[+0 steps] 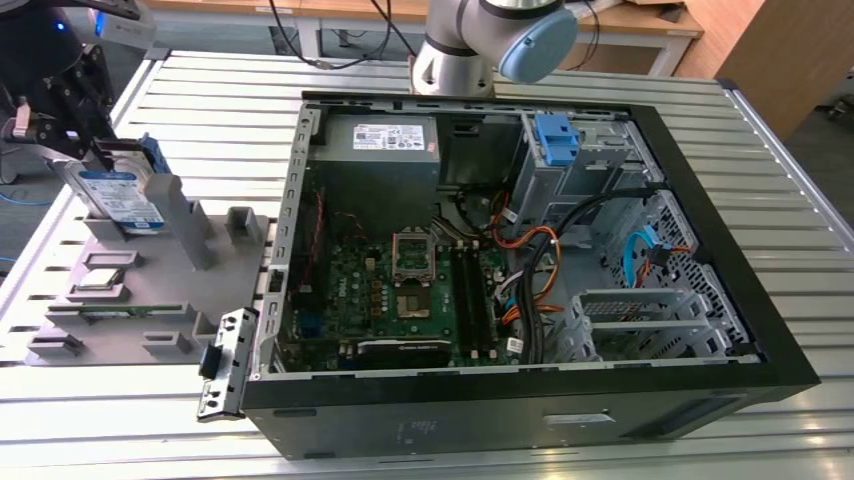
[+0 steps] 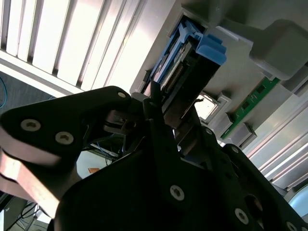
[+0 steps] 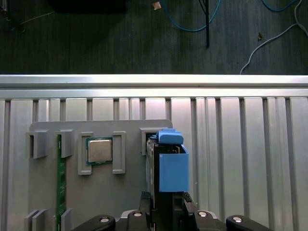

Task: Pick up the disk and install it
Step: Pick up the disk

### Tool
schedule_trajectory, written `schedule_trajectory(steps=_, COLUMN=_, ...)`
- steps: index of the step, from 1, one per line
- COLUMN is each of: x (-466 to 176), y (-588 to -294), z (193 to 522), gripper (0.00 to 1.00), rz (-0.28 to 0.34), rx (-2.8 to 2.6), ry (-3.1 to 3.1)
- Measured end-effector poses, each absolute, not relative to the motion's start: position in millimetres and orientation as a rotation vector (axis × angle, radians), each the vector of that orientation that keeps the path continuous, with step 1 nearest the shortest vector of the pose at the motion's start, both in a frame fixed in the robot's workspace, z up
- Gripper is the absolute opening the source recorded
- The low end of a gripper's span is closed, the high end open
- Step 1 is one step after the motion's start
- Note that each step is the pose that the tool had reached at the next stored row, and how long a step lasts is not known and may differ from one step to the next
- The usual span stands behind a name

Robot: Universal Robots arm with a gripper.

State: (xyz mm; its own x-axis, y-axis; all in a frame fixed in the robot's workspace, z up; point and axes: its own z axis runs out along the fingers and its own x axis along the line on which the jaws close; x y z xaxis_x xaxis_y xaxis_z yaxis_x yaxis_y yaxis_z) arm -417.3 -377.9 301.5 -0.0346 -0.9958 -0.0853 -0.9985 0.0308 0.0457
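At the holder — tool clasps disk edge.

Counted one disk, one open computer case, one grey holder tray on the slatted surface. Tray carried one processor chip, one memory stick. Case held one bare blue bracket, one power-supply box.

A silver table of long metal slats carries an open black computer case, which lies on its side. A flat grey holder block sits just beside the case, on the exterior view's left, and the robot arm's base stands behind it.
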Motion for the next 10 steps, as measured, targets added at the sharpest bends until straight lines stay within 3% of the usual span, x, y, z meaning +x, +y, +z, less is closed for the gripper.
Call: schedule_trajectory(steps=10, x=-417.3, y=-377.4, z=301.6, gripper=0.35, rz=0.144, rx=-2.162, ry=2.234)
